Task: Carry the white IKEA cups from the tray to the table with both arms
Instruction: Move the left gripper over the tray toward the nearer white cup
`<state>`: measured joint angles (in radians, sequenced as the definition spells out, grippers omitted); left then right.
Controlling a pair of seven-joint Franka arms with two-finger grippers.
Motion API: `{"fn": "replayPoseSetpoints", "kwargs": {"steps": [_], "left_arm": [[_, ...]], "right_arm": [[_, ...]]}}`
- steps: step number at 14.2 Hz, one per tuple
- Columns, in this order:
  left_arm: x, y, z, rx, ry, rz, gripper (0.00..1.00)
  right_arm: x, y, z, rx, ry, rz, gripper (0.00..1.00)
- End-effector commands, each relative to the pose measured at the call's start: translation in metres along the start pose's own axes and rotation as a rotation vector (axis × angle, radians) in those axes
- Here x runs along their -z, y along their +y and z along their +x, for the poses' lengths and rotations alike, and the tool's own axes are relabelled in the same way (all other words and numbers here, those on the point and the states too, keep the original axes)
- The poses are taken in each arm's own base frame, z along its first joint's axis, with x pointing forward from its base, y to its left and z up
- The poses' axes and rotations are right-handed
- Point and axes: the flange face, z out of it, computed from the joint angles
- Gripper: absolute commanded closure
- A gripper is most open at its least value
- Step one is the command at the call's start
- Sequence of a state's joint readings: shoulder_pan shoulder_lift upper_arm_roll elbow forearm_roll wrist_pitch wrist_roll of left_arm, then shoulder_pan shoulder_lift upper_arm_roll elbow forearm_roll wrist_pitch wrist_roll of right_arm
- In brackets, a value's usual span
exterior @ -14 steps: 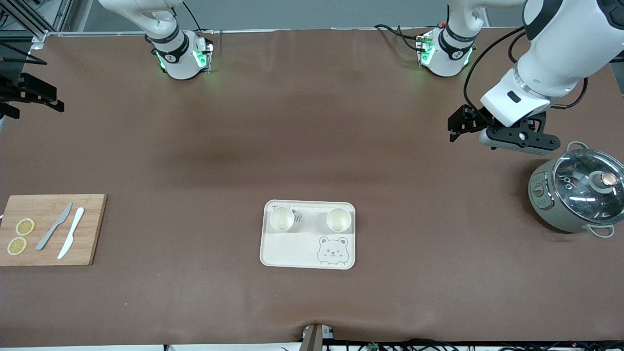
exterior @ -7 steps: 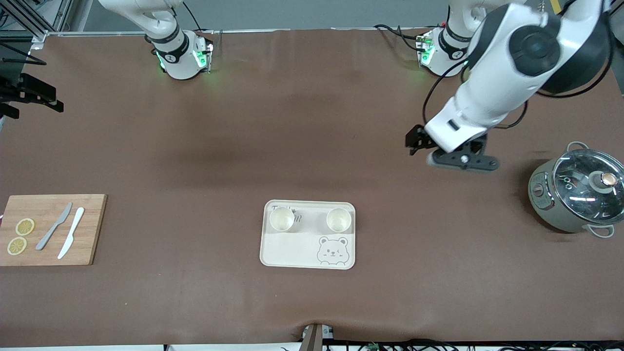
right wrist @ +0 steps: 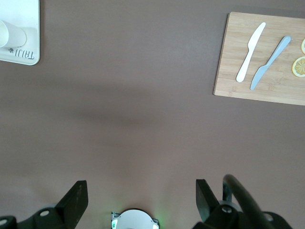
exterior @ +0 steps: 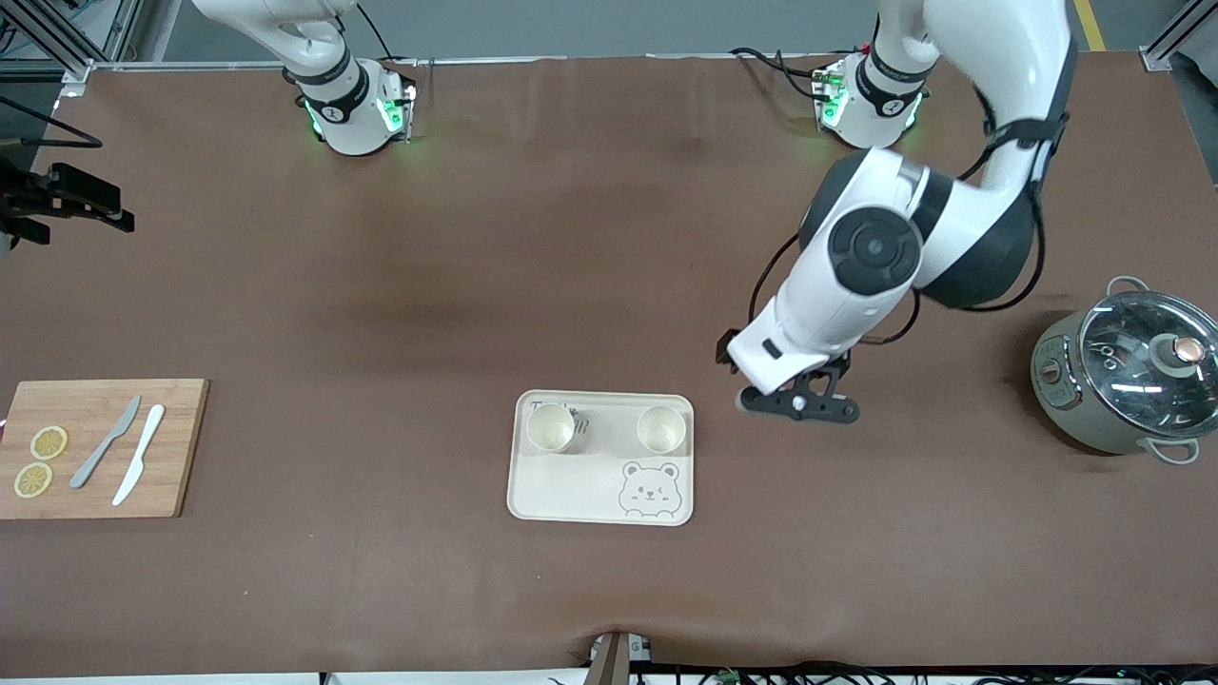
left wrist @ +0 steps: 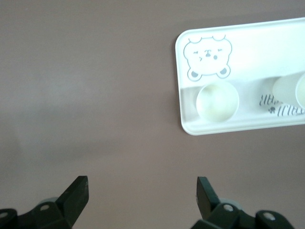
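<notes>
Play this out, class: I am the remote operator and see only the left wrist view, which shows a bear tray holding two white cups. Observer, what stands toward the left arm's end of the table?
Observer: A grey-green pot with a glass lid stands there, well apart from the tray.
Operator: And at the right arm's end?
Observer: A wooden cutting board lies there, with two knives and two lemon slices on it.
Operator: Where is the other arm?
Observer: The right pincer hangs open over the table's edge at the right arm's end, waiting and holding nothing.
</notes>
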<state>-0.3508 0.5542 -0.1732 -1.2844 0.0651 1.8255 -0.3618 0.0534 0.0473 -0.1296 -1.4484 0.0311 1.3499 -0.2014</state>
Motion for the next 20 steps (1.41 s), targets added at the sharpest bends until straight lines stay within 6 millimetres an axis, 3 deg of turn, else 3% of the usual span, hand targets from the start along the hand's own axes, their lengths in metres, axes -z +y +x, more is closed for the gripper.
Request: {"fn": "replayPoseSetpoints", "kwargs": {"steps": [1, 6, 13, 20], "left_arm": [[-0.026, 0.018, 0.018, -0.006, 0.032, 0.037, 0.00], [-0.056, 0.047, 0.024, -0.015, 0.092, 0.057, 0.00], [-0.109, 0.069, 0.030, 0.005, 0.125, 0.027, 0.00], [-0.159, 0.073, 0.029, 0.012, 0.095, 0.027, 0.00]], "right_arm": [[0.001, -0.004, 0.004, -0.010, -0.002, -0.001, 0.00], [-0.027, -0.004, 0.024, -0.005, -0.061, 0.003, 0.00], [-0.026, 0.000, 0.023, -0.009, -0.060, 0.002, 0.00], [-0.033, 0.008, 0.024, -0.030, -0.075, 0.003, 0.00]]}}
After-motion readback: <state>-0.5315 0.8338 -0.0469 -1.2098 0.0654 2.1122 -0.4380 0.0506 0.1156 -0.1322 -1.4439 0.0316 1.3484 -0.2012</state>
